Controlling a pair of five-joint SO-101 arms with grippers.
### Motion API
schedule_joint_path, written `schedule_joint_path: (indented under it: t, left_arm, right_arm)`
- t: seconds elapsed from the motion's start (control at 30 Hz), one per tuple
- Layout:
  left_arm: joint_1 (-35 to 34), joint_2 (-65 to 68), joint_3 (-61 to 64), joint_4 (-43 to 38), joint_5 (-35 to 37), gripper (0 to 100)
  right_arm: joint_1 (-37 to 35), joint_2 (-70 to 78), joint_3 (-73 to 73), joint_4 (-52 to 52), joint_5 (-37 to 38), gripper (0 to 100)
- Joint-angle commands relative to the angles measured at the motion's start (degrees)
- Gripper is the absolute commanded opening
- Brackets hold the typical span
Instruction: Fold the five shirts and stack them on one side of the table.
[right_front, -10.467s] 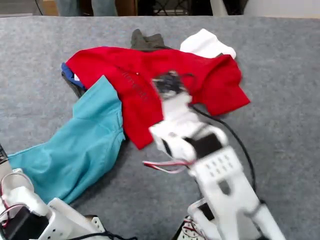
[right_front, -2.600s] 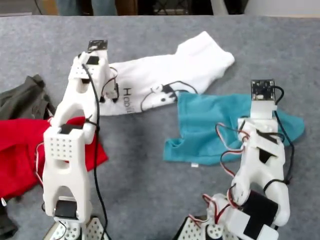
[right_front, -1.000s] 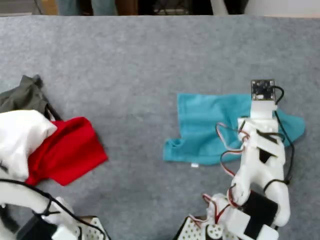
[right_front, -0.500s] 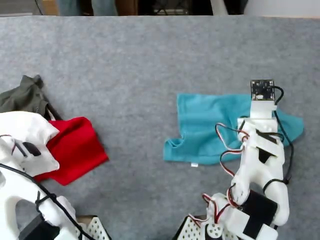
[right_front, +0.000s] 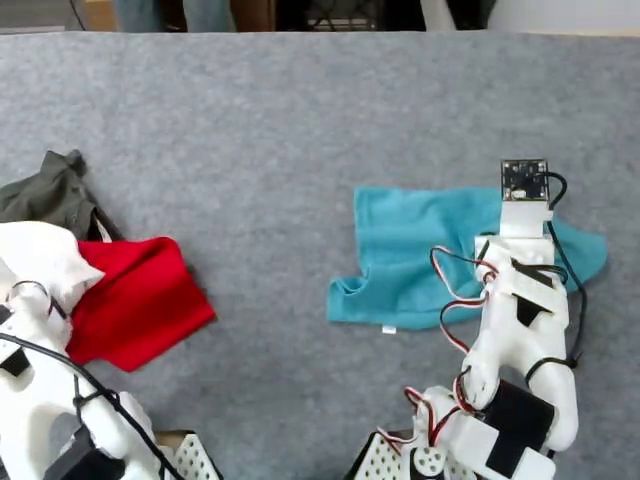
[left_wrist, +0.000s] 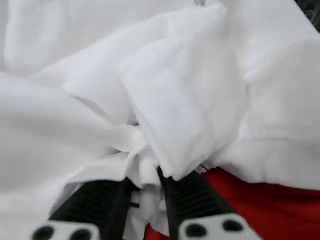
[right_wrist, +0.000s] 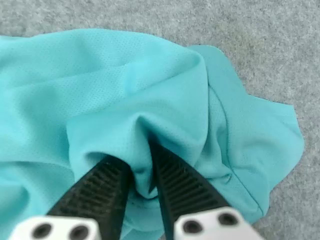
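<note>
Teal shirt (right_front: 410, 250): table (right_front: 300, 120) 4 o'clock; limp, light; right tool (right_wrist: 140, 162) nipping a raised fold. White shirt (right_front: 40, 255): 8 o'clock, over red shirt (right_front: 140, 300); left tool (left_wrist: 145, 180) clamping bunched cloth. Regrip likely at hems.

The high camera sits above the grey surface (right_front: 300, 120) and looks steeply down from the arms' side, with both arm bases at its near edge and the far edge at the top. Each of the 2 wrist cameras sits just behind its own pincer and looks along the fingers from very close: the left pincer (left_wrist: 145, 181) at the white shirt (left_wrist: 190, 100) and red shirt (left_wrist: 270, 200), the right pincer (right_wrist: 137, 162) at the teal shirt (right_wrist: 125, 85). The high view shares both patches, at its left edge and right of centre
</note>
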Motion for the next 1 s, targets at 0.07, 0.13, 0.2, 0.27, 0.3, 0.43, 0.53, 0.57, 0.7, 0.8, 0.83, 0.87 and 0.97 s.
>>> schedule_joint_path:
  t: [0.07,0.13,0.2,0.27,0.3,0.43,0.53,0.57,0.7,0.8,0.83,0.87,0.97]
  left_arm:
    - [-0.66,-0.53,-12.00,2.02,-1.93,3]
    - [-0.31,0.00,-19.21,3.96,-1.85,3]
    - [1.19,0.18,-25.54,3.87,-1.85,3]
    - [3.47,0.18,-31.08,3.78,-1.85,3]
    - [5.05,0.35,-33.45,3.78,-1.85,3]
    - [10.68,4.22,-40.31,-1.32,-1.85,3]
    - [13.05,11.69,-45.67,-4.22,-1.67,3]
    - [13.49,14.95,-48.22,-4.22,-1.67,3]
    - [14.37,28.84,-61.14,0.26,2.90,3]
    - [15.34,38.15,-73.80,10.64,4.31,3]
    - [15.43,40.97,-78.29,14.86,4.31,3]
    - [15.52,43.52,-82.51,19.52,4.22,3]
    - [16.13,50.81,-93.93,32.97,3.96,4]
  right_arm:
    - [-1.41,-0.48,0.04,-0.88,0.44,1.5]
    - [-1.41,-0.48,0.04,-0.88,0.44,1.5]
    - [-1.41,-0.48,0.04,-0.88,0.44,1.5]
    - [-1.41,-0.48,0.04,-0.88,0.44,1.5]
    - [-1.41,-0.48,0.04,-0.88,0.44,1.5]
    - [-1.41,-0.48,0.04,-0.88,0.44,1.5]
    - [-1.41,-0.48,0.04,-0.88,0.44,1.5]
    - [-1.41,-0.48,0.04,-0.97,0.44,1.5]
    - [-1.41,-0.48,0.04,-0.97,0.44,1.5]
    - [-1.41,-0.48,0.04,-0.97,0.44,1.5]
    - [-1.41,-0.48,0.04,-0.97,0.44,1.5]
    - [-1.41,-0.48,0.04,-0.97,0.44,1.5]
    - [-1.41,-0.48,0.04,-0.97,0.44,1.5]
